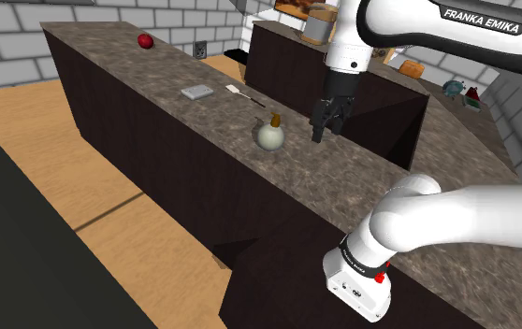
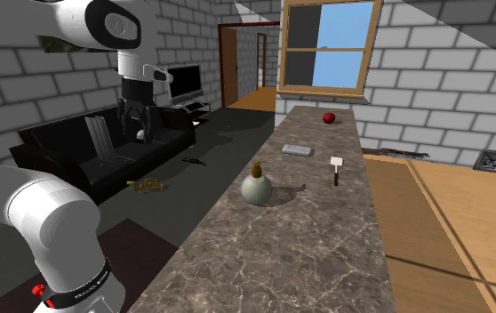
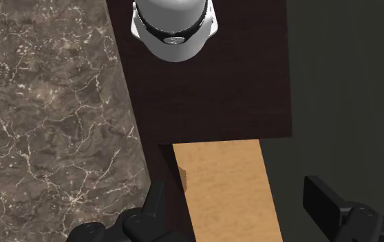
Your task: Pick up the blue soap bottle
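The soap bottle (image 1: 269, 135) is a round, pale grey-green flask with a tan pump top. It stands upright mid-way along the dark marble counter (image 1: 362, 196), also seen as the bottle (image 2: 256, 188) in the second exterior view. My gripper (image 1: 329, 126) hangs open in the air, to the shoulder view's right of the bottle and higher than it. From the second exterior view, the gripper (image 2: 136, 124) sits beyond the counter's (image 2: 282, 249) left edge, well away from the bottle. In the wrist view the gripper (image 3: 237, 196) holds nothing, with the counter's edge (image 3: 46, 103) and wood floor (image 3: 225, 185) below.
Farther along the counter lie a flat grey pad (image 1: 195, 92), a small spatula (image 1: 240, 92) and a red round object (image 1: 145, 40). A dark sofa (image 2: 104, 151) stands beside the counter. A white arm link (image 3: 175, 24) shows below the hand.
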